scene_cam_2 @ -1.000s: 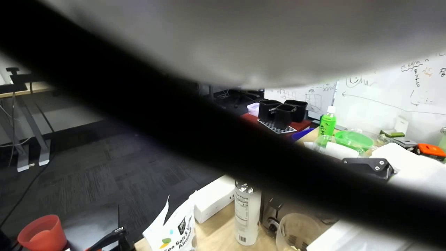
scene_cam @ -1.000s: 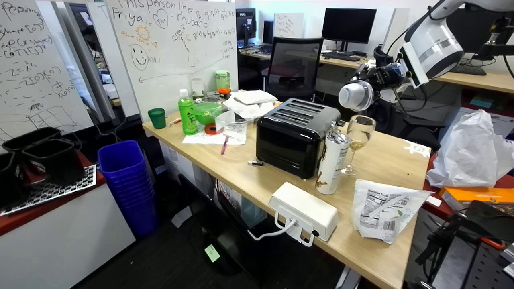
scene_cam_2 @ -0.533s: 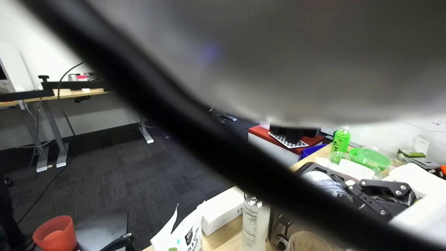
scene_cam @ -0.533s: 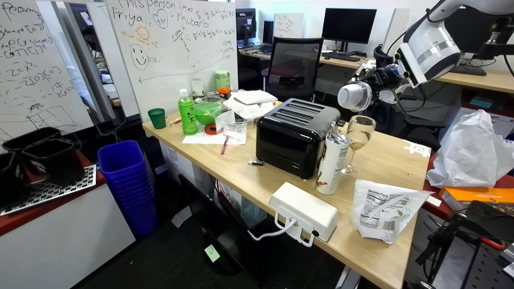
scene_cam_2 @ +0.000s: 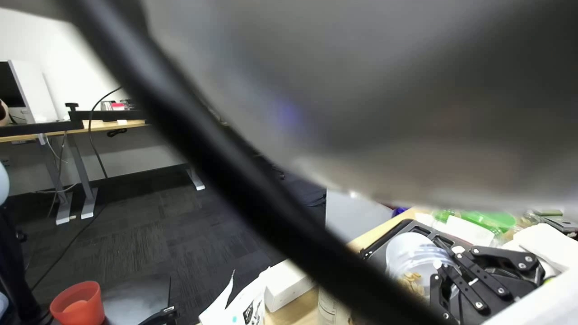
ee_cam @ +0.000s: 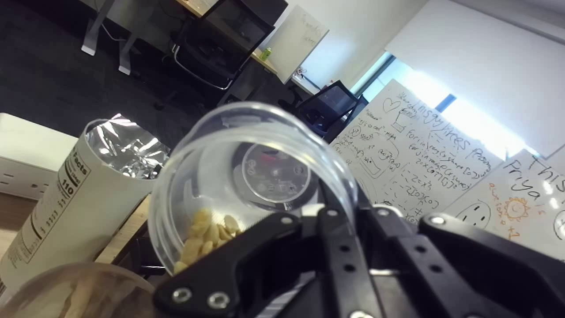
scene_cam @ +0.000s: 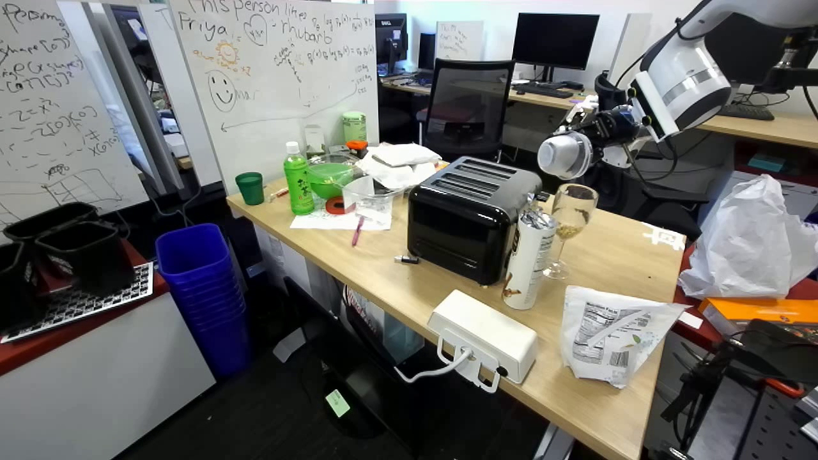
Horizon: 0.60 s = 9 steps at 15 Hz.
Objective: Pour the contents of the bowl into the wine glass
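My gripper is shut on the rim of the clear bowl, which also shows in both exterior views. The bowl is tipped well onto its side in the air, and its mouth faces the wrist camera. Pale nut pieces lie on its lower wall near the rim. The stemmed wine glass stands upright on the table, below the bowl, with some pale pieces in its cup. Its blurred rim shows low in the wrist view. The arm hides it in an exterior view.
A black toaster and a white foil-topped can stand close by the wine glass. A white pouch and a white box are nearer the table's front edge. The blurred arm covers much of an exterior view.
The bowl and gripper have shifted only slightly. In an exterior view the background itself has shifted, bowl and gripper have come out from behind the arm, and the wine glass has become covered.
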Available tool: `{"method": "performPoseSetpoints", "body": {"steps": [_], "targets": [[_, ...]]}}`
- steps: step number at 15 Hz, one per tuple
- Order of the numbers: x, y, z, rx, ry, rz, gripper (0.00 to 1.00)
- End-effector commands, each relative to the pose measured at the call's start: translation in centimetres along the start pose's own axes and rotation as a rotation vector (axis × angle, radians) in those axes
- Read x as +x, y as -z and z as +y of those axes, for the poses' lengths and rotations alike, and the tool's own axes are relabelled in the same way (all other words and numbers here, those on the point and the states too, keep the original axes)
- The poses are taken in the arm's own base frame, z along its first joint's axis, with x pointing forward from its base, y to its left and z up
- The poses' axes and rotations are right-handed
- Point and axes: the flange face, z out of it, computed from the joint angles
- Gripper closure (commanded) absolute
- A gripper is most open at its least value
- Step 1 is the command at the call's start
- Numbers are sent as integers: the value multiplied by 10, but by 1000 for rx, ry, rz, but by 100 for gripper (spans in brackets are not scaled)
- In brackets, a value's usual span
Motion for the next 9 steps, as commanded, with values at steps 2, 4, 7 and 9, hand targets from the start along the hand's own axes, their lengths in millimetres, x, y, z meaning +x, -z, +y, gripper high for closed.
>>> {"method": "performPoseSetpoints", "body": {"steps": [2,4,7,9], "targets": [[5,6,3,29,-26,-45,98],[5,5,4,30,-27,-53,98],[4,5,5,37,-34,-72,98],[3,6,5,39,-42,-78,98]]}}
